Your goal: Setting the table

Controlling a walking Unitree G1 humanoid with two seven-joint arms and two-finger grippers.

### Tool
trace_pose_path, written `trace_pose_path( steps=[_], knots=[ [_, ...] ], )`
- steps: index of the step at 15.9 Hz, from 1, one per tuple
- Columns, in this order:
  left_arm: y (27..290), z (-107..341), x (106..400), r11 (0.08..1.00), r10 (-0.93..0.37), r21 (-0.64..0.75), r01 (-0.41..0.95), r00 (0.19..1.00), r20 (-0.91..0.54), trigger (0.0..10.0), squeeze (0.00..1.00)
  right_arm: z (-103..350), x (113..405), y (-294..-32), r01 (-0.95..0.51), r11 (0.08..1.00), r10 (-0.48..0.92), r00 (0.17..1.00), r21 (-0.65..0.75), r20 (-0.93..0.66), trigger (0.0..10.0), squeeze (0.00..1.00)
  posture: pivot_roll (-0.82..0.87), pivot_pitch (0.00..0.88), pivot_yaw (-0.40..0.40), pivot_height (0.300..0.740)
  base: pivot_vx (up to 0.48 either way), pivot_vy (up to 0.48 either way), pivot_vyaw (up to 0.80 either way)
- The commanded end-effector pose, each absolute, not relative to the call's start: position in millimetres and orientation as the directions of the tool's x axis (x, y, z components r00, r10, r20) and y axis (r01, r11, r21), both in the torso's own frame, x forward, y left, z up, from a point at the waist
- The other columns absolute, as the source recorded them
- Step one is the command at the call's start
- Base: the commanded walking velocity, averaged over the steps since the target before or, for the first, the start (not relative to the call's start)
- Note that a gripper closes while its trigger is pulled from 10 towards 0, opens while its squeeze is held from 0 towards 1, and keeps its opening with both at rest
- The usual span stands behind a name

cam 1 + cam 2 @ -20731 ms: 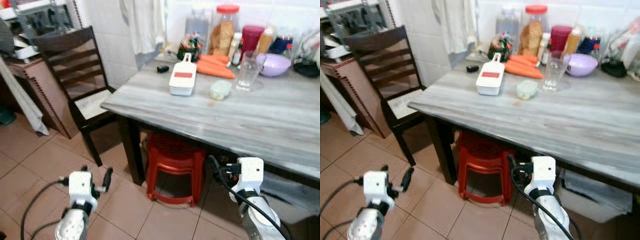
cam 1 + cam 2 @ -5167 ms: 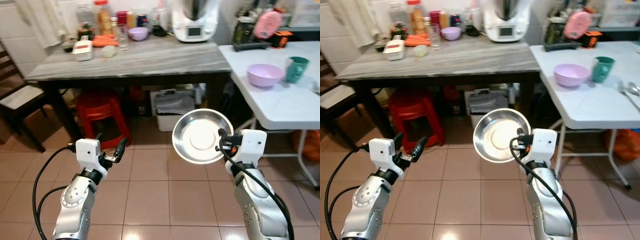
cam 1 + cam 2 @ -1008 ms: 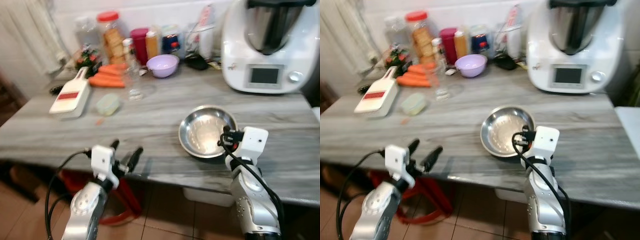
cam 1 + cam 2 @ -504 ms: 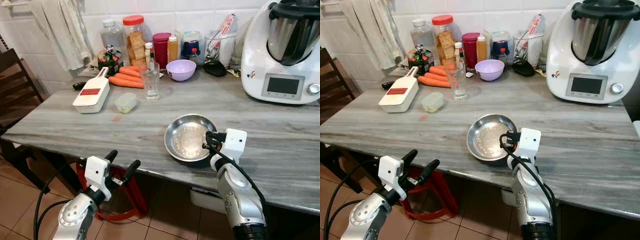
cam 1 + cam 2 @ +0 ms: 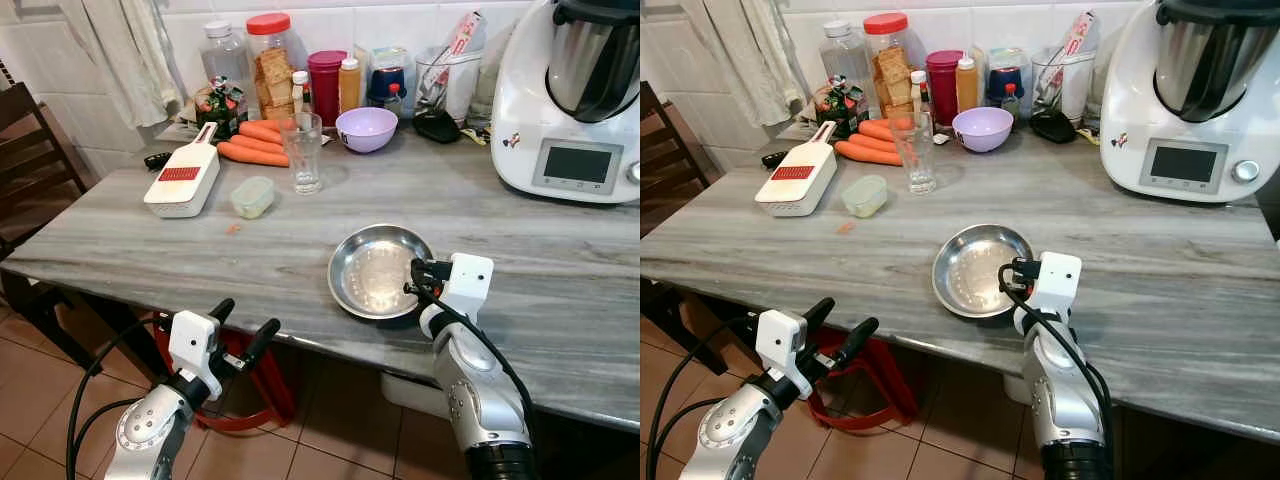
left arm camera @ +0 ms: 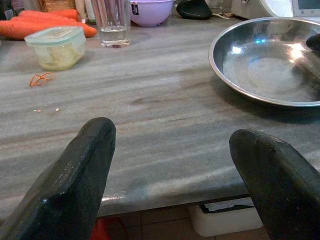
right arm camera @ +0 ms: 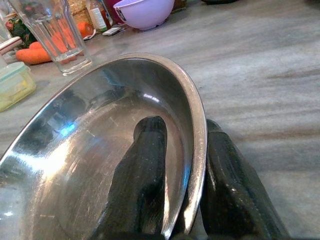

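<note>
From the head, the steel bowl [image 5: 376, 272] sits on the grey table [image 5: 150, 245], its rim pinched by the right gripper [image 5: 413, 281]. The left gripper [image 5: 247, 329] hangs just short of the table edge. Left wrist: fingers [image 6: 70, 175] spread wide, empty. Right wrist: one finger [image 7: 142, 175] inside the rim, one outside.

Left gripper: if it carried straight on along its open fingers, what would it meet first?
Probably nothing at the near edge of the grey table: the left gripper hangs open just short of it, a little above tabletop height. Past the edge, the steel bowl lies slightly aside. Depth is unclear.
</note>
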State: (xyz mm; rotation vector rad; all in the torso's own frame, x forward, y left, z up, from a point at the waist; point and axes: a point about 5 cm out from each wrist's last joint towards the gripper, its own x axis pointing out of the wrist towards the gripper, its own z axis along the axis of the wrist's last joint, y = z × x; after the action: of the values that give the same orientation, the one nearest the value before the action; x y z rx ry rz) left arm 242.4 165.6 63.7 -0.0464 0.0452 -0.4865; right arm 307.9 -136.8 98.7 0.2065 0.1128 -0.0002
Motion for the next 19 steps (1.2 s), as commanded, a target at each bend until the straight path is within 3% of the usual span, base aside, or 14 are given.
trace_pose_path(
  steps=[1, 19],
  knots=[
    [168.7, 67.0, 243.2, 0.884, -0.467, -0.047, 0.465, 0.884, -0.028, 10.0, 0.00, 102.6, 310.7, -133.1, 0.000, 0.978, 0.021, 0.995, 0.208, -0.099, 10.0, 0.00, 0.00, 0.000, 0.102, 0.740, 0.000, 0.000, 0.00],
    [168.7, 67.0, 243.2, 0.884, -0.467, -0.047, 0.465, 0.884, -0.028, 10.0, 0.00, 102.6, 310.7, -133.1, 0.000, 0.978, 0.021, 0.995, 0.208, -0.099, 10.0, 0.00, 0.00, 0.000, 0.102, 0.740, 0.000, 0.000, 0.00]
  ],
)
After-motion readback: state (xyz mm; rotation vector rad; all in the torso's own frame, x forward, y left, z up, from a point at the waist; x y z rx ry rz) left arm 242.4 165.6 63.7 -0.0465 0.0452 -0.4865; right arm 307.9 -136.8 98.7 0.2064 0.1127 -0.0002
